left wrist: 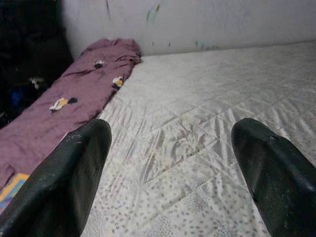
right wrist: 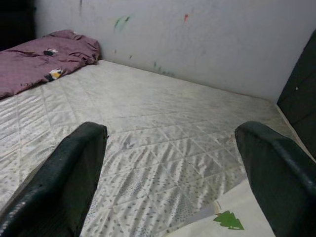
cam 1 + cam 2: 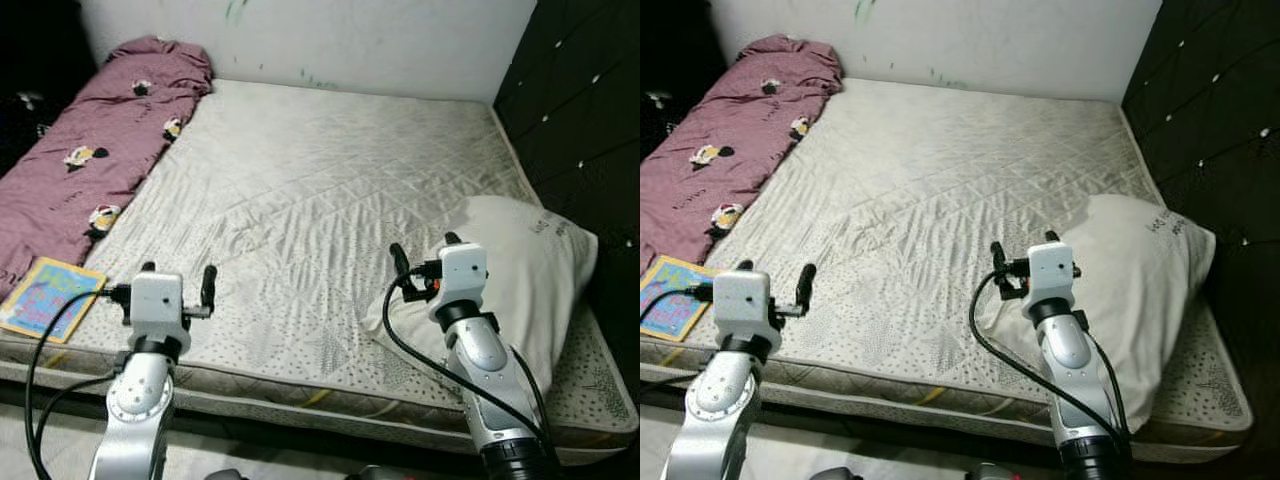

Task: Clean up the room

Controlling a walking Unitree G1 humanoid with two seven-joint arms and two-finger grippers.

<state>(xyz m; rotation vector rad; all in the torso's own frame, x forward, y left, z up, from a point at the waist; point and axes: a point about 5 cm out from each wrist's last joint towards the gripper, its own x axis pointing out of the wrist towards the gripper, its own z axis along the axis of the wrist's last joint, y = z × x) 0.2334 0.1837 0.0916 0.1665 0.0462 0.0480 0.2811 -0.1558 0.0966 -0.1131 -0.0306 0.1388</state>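
A bare quilted mattress [image 3: 320, 170] lies before me. Along its left side is a crumpled purple blanket [image 3: 95, 140] with cartoon prints, which is also in the left wrist view [image 1: 79, 89]. A colourful book [image 3: 48, 297] lies flat on the front left corner. A white pillow [image 3: 535, 260] rests at the front right. My left gripper [image 3: 178, 278] hovers open over the front edge, just right of the book. My right gripper [image 3: 425, 252] hovers open at the pillow's left edge, with nothing between its fingers [image 2: 74, 173].
A dark padded headboard [image 3: 585, 110] runs along the right side of the bed. A white wall [image 3: 380, 40] with small paint marks stands behind the bed. Dark clutter [image 3: 25, 105] sits in shadow at the far left.
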